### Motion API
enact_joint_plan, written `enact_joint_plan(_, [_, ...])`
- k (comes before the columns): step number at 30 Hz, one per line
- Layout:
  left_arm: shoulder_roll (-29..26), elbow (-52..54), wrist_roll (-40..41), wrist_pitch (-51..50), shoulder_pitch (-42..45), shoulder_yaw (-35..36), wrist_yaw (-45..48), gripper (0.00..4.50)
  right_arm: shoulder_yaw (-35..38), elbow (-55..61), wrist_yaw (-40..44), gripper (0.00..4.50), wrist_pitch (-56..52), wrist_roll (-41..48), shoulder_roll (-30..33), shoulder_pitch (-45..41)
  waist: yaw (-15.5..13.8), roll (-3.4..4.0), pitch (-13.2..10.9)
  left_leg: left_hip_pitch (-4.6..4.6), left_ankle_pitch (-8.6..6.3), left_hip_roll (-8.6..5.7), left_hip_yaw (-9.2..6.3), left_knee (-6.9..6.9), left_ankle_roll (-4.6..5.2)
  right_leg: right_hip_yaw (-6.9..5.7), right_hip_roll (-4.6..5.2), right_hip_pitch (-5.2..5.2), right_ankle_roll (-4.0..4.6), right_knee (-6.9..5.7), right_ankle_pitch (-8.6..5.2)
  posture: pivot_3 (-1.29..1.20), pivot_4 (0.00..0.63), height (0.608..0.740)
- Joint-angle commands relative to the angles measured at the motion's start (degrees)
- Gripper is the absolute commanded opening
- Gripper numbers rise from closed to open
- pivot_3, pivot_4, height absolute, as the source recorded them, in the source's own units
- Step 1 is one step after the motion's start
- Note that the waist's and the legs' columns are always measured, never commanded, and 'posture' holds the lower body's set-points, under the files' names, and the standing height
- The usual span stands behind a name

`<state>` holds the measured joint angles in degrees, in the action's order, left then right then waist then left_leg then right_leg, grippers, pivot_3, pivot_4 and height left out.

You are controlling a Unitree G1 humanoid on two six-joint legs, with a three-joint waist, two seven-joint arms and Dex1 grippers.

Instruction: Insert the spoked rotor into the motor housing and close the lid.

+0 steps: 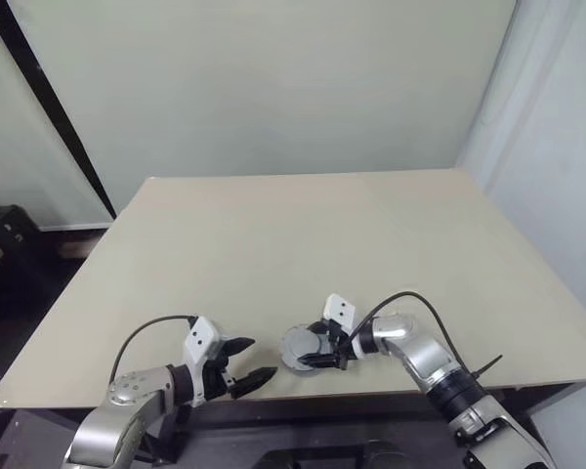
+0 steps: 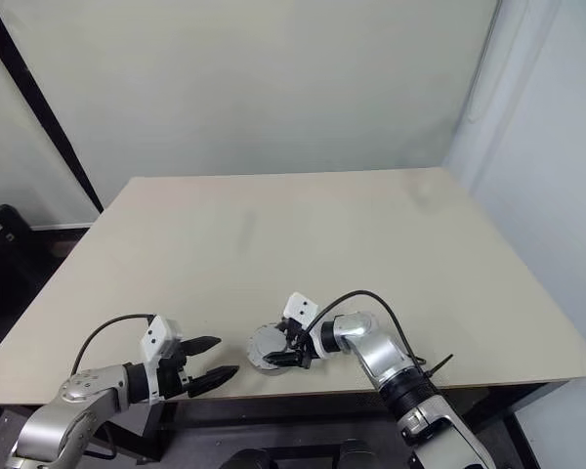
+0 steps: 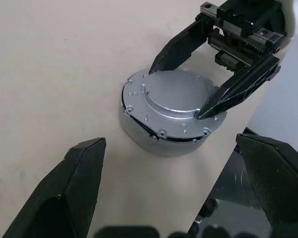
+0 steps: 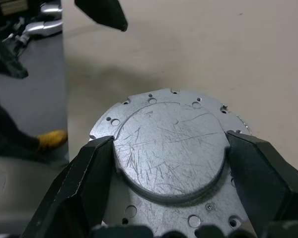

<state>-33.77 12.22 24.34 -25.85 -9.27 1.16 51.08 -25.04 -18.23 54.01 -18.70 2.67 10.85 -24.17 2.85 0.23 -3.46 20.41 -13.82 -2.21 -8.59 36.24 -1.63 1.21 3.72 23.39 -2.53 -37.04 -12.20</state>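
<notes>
Two black fingers of the right pincer (image 1: 320, 349) are bracketing the raised round centre of the lid (image 3: 175, 97), one on each side, with the tips resting at its edge; whether they are squeezing it or only standing close against it is hard to say, so I am reading this as a pincer closing onto the lid rather than a firm grip. That lid is sitting on top of the motor housing (image 3: 154, 139), slightly skewed, with a thin dark gap showing along part of the seam, so it is not looking fully seated. Nothing of the spoked rotor is showing outside the stack, which suggests it is already lying inside, under the lid. Stacked like this, the parts are standing close to the near edge of the desk (image 1: 303, 234), roughly midway along it. Further out, toward the near left corner, the left pincer (image 1: 246, 364) is hovering with its fingers spread wide and holding nothing, pointing at the housing but staying apart from it. Judging by this, insertion is done and what is remaining is turning or pressing the lid flush.
</notes>
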Motion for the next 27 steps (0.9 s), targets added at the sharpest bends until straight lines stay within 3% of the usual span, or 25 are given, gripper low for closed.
enact_joint_plan(1, [0.0,0.2,0.0,1.0,1.1,0.2,0.0,4.5,0.8,3.3,-2.5,3.31,-1.1,0.1,-1.0,0.5,0.0,0.0,0.0,0.0,0.0,0.0,0.0,0.0,0.0,0.01,0.0,0.0,0.0,0.0,0.0,0.0,0.0,0.74])
enact_joint_plan(27, [0.4,-2.7,-3.8,0.9,3.6,-0.7,-2.6,4.5,-2.3,6.8,-6.1,3.31,-1.6,-3.7,1.1,4.3,0.0,-0.01,0.0,-0.13,0.0,0.02,0.04,0.03,0.0,0.05,-0.01,-0.12,0.11,-0.01,-0.06,0.0,0.0,0.74])
